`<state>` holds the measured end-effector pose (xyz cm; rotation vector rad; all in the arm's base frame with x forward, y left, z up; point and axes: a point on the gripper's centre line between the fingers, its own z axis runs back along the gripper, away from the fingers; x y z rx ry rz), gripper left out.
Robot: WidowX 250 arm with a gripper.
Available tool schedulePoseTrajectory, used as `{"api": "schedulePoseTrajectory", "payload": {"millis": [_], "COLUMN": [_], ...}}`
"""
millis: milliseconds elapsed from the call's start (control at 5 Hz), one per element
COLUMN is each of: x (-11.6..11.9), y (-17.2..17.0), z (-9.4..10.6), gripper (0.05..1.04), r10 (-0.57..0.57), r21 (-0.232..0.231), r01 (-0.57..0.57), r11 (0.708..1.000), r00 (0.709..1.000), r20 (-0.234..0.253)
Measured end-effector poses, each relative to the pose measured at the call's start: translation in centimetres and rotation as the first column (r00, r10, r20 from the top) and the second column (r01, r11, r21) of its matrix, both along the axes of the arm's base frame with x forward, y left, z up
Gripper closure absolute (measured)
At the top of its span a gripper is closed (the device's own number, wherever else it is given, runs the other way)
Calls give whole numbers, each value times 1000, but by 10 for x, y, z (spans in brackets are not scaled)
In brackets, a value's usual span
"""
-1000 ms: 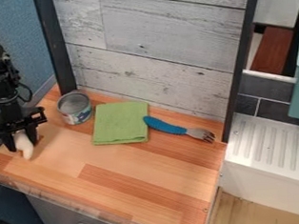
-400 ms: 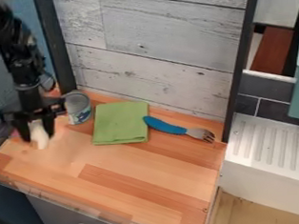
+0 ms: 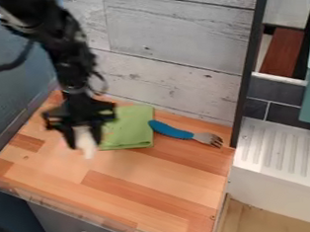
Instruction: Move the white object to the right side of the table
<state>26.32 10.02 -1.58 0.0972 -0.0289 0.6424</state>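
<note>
Currently: one pincer [image 3: 85,141] | one white object [image 3: 86,143] | one cloth [image 3: 128,129] | one fork [image 3: 185,133]

Fixed camera is looking down at a slant from above the front of the wooden tabletop [image 3: 155,187], facing the plank wall [image 3: 179,37] and viewing most of the worktop from moderately near.

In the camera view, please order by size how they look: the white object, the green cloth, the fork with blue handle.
1. Green cloth
2. Fork
3. White object, partly hidden by the gripper
</note>
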Motion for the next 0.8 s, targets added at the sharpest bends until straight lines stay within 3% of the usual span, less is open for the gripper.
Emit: {"api": "schedulePoseTrajectory", "payload": {"millis": [200,400,800], "x": [9,18,30], "y": [-49,-83,-95], "z": [-4,-25,-65], "gripper": [561,561,561], "r10": [-125,-299,-413], "r21": [-25,-18,-30], "r01": [125,299,412], "r11": [992,954,911], "r00": [992,954,911], "r20": [11,-14,-23]}}
